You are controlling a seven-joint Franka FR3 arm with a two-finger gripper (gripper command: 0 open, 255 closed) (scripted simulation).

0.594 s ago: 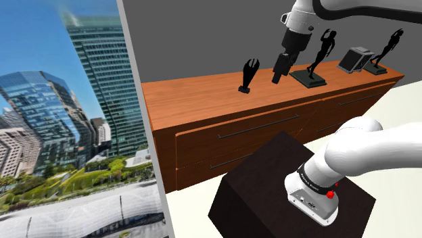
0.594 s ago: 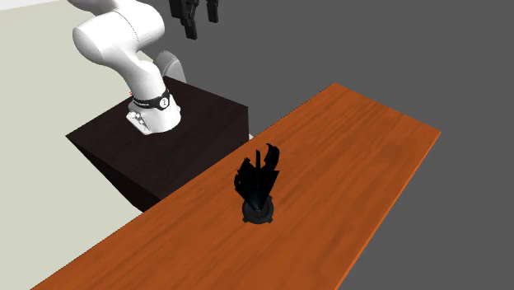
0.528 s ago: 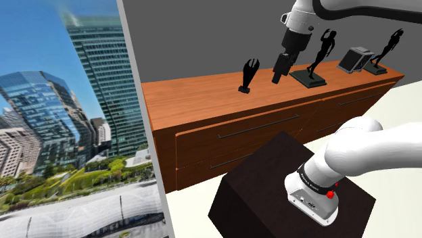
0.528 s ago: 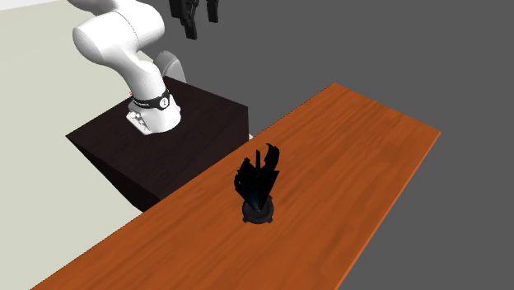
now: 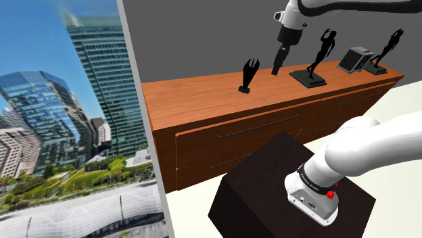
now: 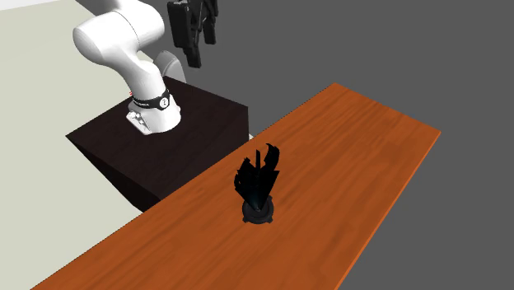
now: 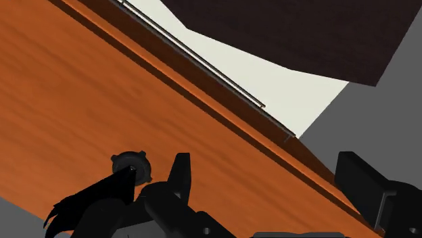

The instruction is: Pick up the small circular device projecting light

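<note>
Black gripper hangs above the wooden dresser, its fingers spread apart and holding nothing. The small black device, a round base under a jagged flame-like top, stands untouched on the dresser, just to the shoulder view's left of the gripper.

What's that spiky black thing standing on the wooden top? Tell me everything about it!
The spiky black thing is black all over, and its material cannot be told. It has a small round base with little bumps around the rim. Jagged, flame-like blades rise from the base. It stands upright on the reddish-brown wooden top and touches nothing else. The open tool hangs in the air, apart from it.
</note>
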